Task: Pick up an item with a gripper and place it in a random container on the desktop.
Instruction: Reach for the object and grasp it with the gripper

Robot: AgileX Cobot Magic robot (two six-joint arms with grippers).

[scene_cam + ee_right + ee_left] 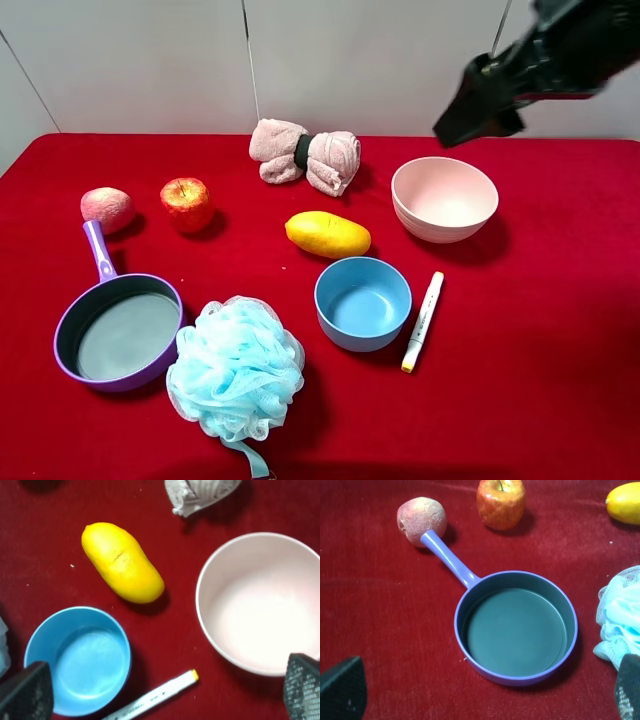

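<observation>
The yellow mango-like fruit lies on the red desktop, between the blue bowl and the pink towel. It also shows in the right wrist view. The pale pink bowl stands empty to its right, also in the right wrist view. My right gripper hovers high above the pink bowl's far side; its fingers are spread wide and hold nothing. My left gripper is out of the exterior view; its fingertips stand wide apart short of the purple pan, empty.
A blue bowl and a white marker lie in front of the fruit. A purple handled pan, a pinkish fruit, a red apple, a blue bath pouf and a rolled pink towel sit around.
</observation>
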